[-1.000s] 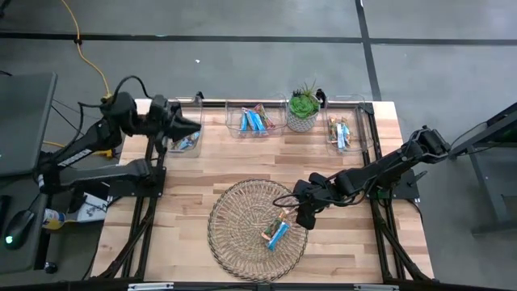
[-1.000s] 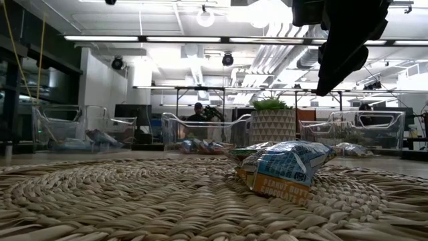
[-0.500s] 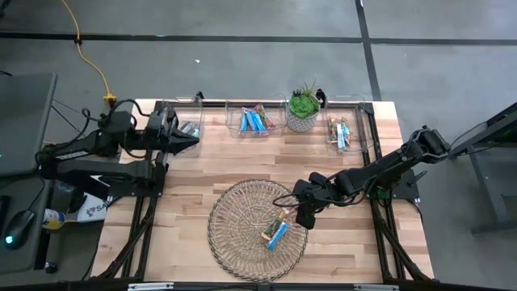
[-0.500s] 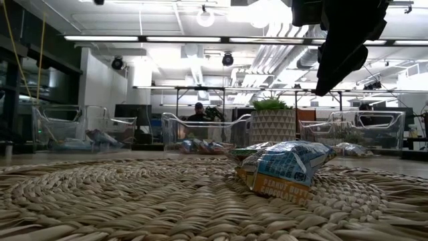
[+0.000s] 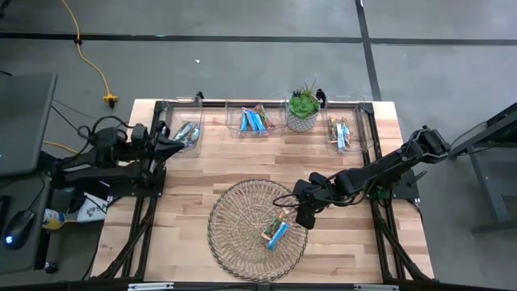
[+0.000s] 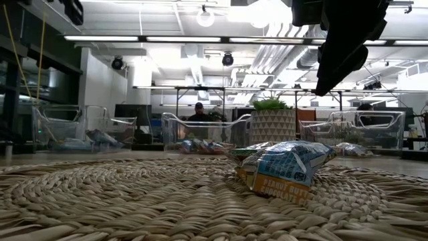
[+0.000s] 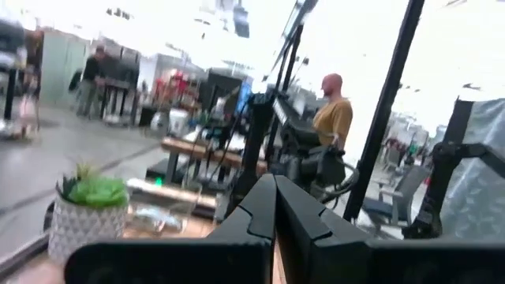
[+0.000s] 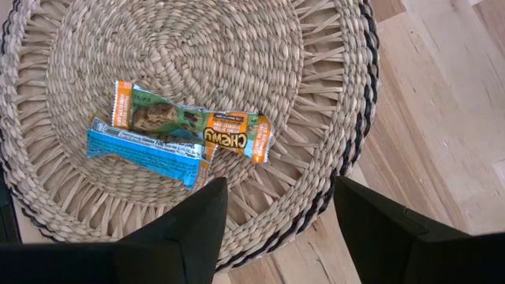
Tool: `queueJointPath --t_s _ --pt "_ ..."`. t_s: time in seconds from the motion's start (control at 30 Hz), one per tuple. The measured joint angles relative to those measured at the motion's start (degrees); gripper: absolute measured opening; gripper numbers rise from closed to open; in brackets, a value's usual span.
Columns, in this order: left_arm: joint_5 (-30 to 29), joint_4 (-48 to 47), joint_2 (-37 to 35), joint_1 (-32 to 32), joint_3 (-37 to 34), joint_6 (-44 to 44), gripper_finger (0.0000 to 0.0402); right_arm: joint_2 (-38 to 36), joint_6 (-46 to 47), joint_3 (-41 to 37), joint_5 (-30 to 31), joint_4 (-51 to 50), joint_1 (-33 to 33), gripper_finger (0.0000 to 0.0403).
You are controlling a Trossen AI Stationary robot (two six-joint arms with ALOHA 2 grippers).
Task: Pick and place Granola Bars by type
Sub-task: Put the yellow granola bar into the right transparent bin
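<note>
2 foil Granola Bars (image 8: 177, 134), 1 blue-white, 1 tan-green, touching on round woven basket (image 8: 331, 102). Right hand (image 8: 272, 209) half open beside them, left hand (image 5: 179, 139) closed. Light wood table (image 5: 186, 190), office behind.

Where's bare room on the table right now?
Bare wood runs between the bins and the basket, and left of the basket. Crowded: the back row with the plant, and the basket's right edge, where two bars lie beside the open right gripper.

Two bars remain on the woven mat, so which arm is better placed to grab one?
Right: its open gripper hovers at the mat beside both bars; the left gripper is shut, by the far bins.
</note>
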Motion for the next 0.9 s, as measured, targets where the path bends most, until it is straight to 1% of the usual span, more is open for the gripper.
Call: queueJointPath --t_s 0.17,0.3,0.43,0.53,0.73,0.9 --pt "-0.6 5.0 -4.9 0.0 -6.0 1.2 0.0000 0.0 0.5 0.0 0.0 0.0 0.0 0.0217" --pt "-0.7 7.8 -7.4 0.0 -9.8 0.8 0.0000 0.0 1.1 0.0 0.4 0.0 0.0 0.0216" --pt "-0.9 10.6 -7.3 0.0 -12.4 0.2 0.0000 0.0 1.1 0.0 0.3 0.0 0.0 0.0217" --pt "-2.7 13.6 -7.3 0.0 -14.2 0.2 0.0000 0.0 1.1 0.0 0.3 0.0 0.0 0.0216" --pt "-4.5 23.4 -7.3 0.0 -19.9 0.6 0.0000 0.0 1.1 0.0 0.2 0.0 0.0 0.0217" --pt "-4.9 31.1 -7.3 0.0 -23.8 0.2 0.0000 0.0 1.1 0.0 0.2 0.0 0.0 0.0216"
